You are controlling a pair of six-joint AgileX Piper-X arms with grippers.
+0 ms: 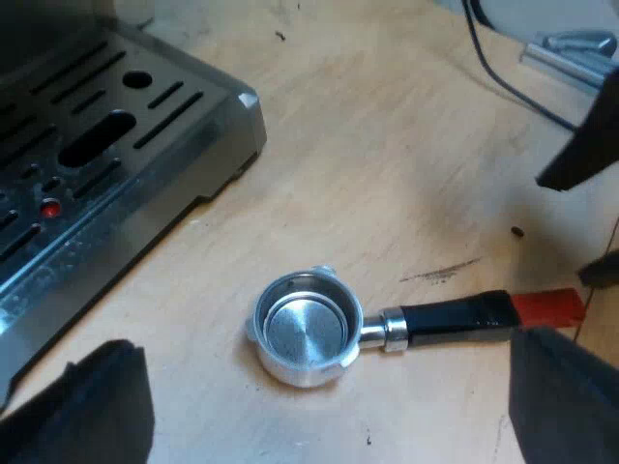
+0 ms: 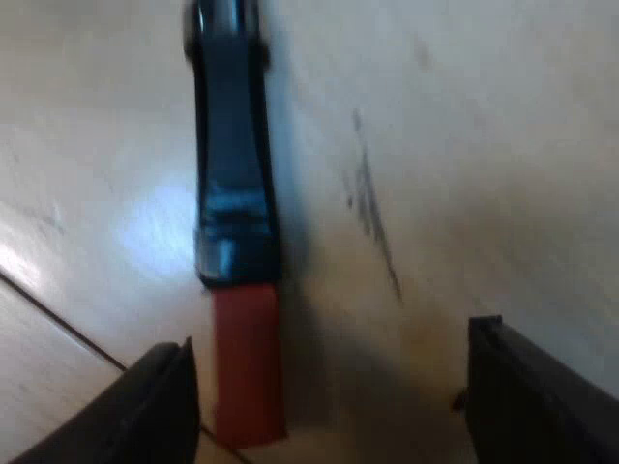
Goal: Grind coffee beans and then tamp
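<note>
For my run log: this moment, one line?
holder: loose on table, empty | left gripper: open | right gripper: open at red end

The left gripper, a pair of broad black fingers, points downward with its jaws spread wide. The right gripper, also black and two-fingered, is likewise parted and seemingly angled steeply down.

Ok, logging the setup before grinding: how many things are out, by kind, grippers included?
Espresso machine: 1
Metal holder: 1
Grippers: 2, the left gripper and the right gripper, both open
Total: 4
</note>
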